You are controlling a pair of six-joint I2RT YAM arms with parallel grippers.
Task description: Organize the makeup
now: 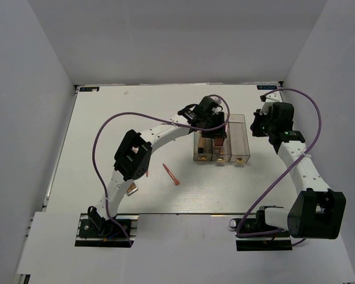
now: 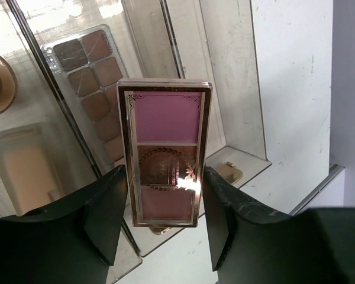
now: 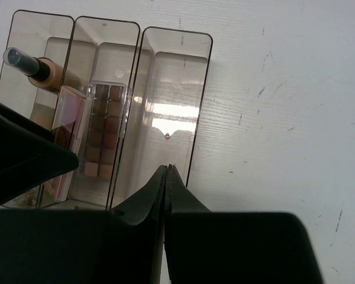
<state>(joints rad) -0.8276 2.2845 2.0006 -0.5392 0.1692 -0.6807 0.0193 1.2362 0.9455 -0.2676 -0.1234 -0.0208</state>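
My left gripper (image 1: 212, 118) is partly open around a pinkish eyeshadow palette (image 2: 165, 154) with a gold frame and holds it upright over the three clear boxes (image 1: 222, 142). The palette also shows in the right wrist view (image 3: 66, 142), near the wall between the left and middle boxes. A brown palette (image 3: 103, 130) lies in the middle box and shows in the left wrist view (image 2: 94, 83). A tan bottle with a dark cap (image 3: 35, 66) lies in the left box. Two salmon-pink sticks lie on the table. My right gripper (image 3: 167, 168) is shut and empty beside the right box (image 3: 171, 106).
A small tan item (image 1: 132, 189) lies by the left arm's elbow. The white table (image 1: 106, 136) has grey walls on three sides. Purple cables loop over both arms. The right box holds nothing that I can see.
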